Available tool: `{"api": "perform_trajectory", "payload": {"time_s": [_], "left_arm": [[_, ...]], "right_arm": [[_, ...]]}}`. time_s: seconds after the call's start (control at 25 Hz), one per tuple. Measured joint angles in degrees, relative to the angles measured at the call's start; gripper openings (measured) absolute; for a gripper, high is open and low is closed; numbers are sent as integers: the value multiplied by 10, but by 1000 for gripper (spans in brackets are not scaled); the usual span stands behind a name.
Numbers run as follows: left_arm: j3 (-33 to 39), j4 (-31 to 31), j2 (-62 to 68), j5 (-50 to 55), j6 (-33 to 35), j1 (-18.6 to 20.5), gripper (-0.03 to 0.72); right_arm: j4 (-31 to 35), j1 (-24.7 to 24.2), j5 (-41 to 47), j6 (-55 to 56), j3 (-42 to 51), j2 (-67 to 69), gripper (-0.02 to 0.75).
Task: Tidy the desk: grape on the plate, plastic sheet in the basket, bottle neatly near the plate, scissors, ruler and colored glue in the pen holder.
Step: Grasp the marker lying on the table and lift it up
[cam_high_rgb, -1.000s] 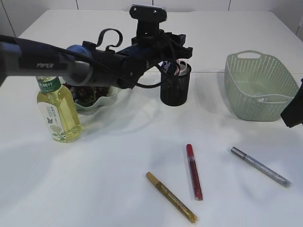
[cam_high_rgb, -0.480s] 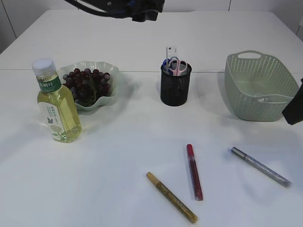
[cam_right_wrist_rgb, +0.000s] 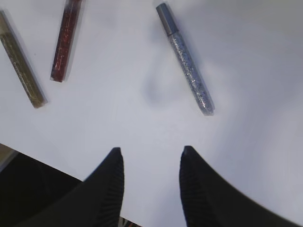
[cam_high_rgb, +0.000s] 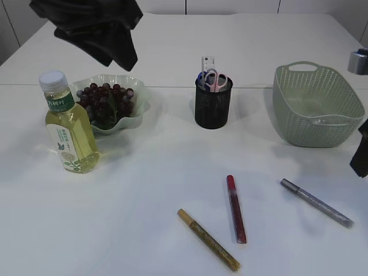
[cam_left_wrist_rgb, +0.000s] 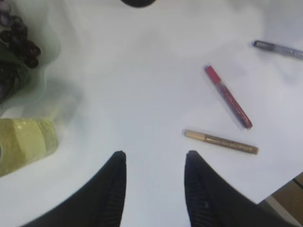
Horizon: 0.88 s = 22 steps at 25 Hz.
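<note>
Dark grapes (cam_high_rgb: pixel 104 101) lie on the pale green plate (cam_high_rgb: pixel 138 96). The bottle of yellow drink (cam_high_rgb: pixel 69 127) stands upright just left of the plate. The black pen holder (cam_high_rgb: pixel 213 109) holds the scissors (cam_high_rgb: pixel 215 79) and the ruler (cam_high_rgb: pixel 206 62). Three glue pens lie on the table: gold (cam_high_rgb: pixel 207 240), red (cam_high_rgb: pixel 236 209) and silver (cam_high_rgb: pixel 316 202). My left gripper (cam_left_wrist_rgb: pixel 154 155) is open and empty, high above the table. My right gripper (cam_right_wrist_rgb: pixel 150 151) is open and empty, just short of the silver glue pen (cam_right_wrist_rgb: pixel 185 66). I cannot make out the plastic sheet.
The green basket (cam_high_rgb: pixel 313 106) stands at the right. My left arm (cam_high_rgb: pixel 95 29) hangs blurred over the back left corner. My right arm (cam_high_rgb: pixel 360 156) sits at the right edge. The near table edge shows in the right wrist view (cam_right_wrist_rgb: pixel 42 163).
My left arm has pulled away from the pen holder, rising and swinging to the back left. The scissors and ruler stay in the holder. My right arm has shifted slightly down.
</note>
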Motion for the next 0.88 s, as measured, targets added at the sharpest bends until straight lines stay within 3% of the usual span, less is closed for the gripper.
{"api": "perform_trajectory", "payload": {"time_s": [0.4,0.88], "left_arm": [[0,-1,0,41,-1,-1,300],[0,3,0,41,-1,-1,298]], "right_arm": [[-4,5,-53,-143,-18,133,323],[-80,101,-45,-131,-143,285,323]]}}
